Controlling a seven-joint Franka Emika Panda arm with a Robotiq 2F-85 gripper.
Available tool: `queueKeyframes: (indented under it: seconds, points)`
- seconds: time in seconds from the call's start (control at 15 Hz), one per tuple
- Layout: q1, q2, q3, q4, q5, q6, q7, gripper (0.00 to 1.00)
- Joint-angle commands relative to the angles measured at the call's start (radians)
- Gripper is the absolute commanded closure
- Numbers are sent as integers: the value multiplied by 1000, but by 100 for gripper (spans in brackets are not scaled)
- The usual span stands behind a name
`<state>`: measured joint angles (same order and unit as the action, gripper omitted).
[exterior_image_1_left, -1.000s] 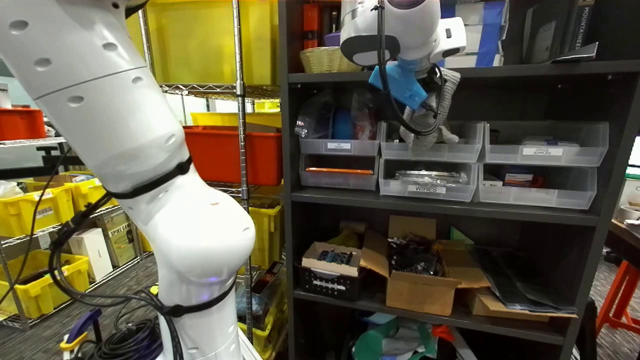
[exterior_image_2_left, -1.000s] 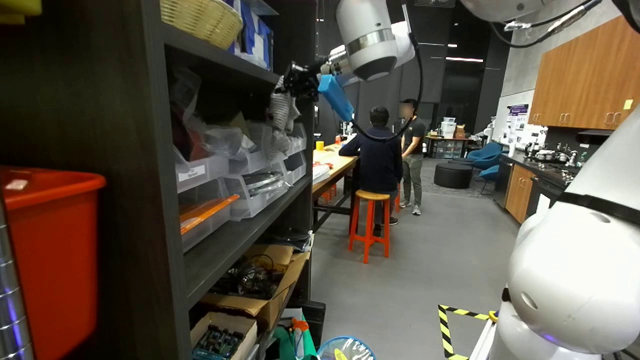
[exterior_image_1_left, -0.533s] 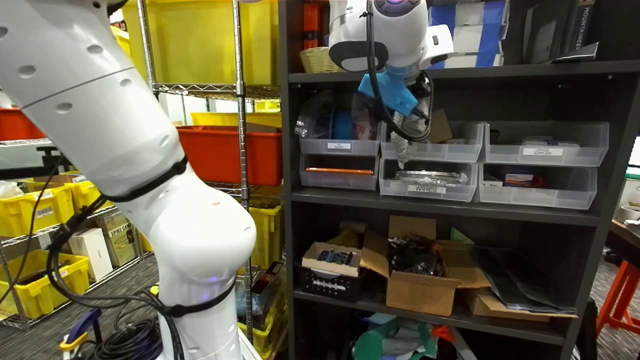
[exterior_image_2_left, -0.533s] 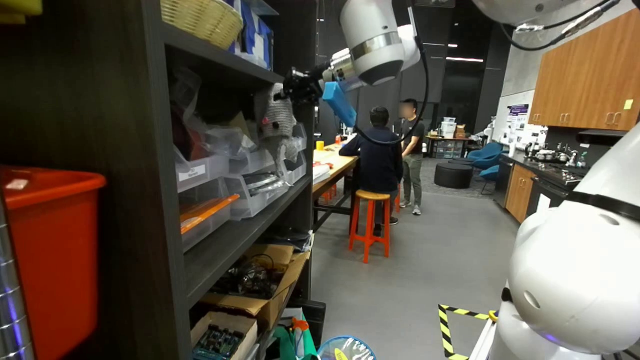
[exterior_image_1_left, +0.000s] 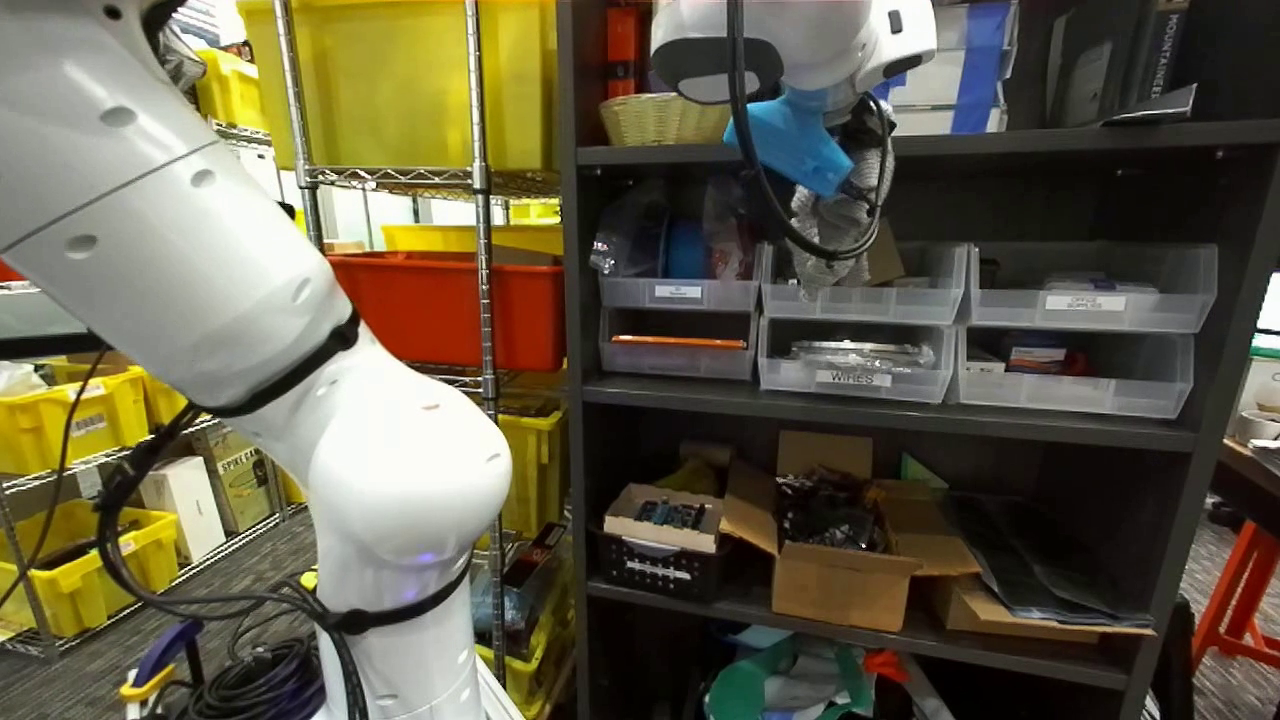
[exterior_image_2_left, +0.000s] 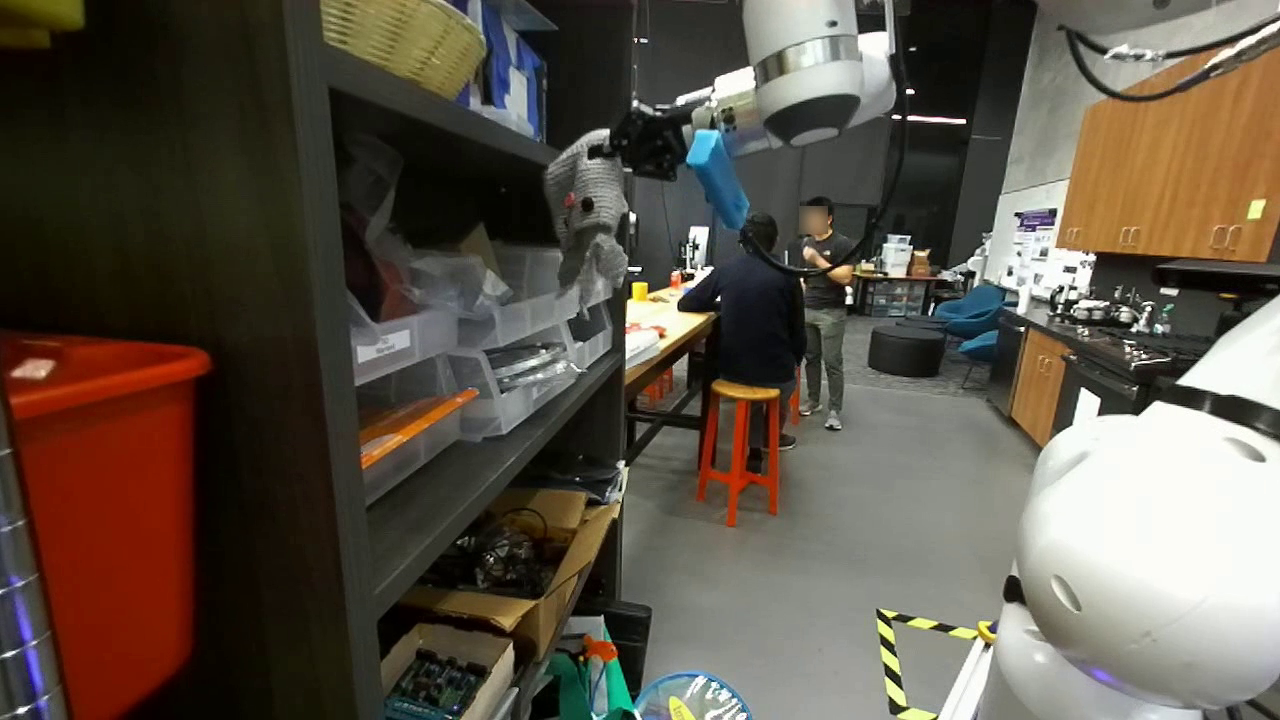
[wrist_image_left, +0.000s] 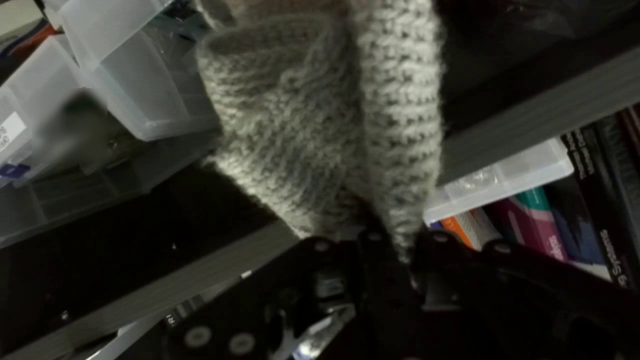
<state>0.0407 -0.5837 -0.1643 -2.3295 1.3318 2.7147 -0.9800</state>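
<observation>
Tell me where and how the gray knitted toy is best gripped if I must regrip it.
Probably near the top of the gray knitted toy, coming from the open front of the shelf. It hangs from there, and the claw pinches it at that spot; the wrist view shows the knit narrowing into the jaws. Its frilly lower end hangs loose and would likely flop.

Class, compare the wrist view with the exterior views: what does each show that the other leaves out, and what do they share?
Only the wrist view: a dark book spine lettered "Systems".

Only the exterior views: an orange-legged stool, a wicker basket and an open cardboard box.

Shared: the gray knitted toy, the fingers pinching it, clear plastic bins and dark shelving.
</observation>
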Motion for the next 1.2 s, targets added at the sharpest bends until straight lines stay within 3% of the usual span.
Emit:
queueKeyframes:
  seconds: [0.0, 0.6, 1.13]
  points:
    - [3, -32, -29, 28, 63, 24, -20, 97]
    - [1, 115, -35, 245, 157, 190, 47, 97]
    - [-55, 409, -47, 529, 37, 273, 381, 97]
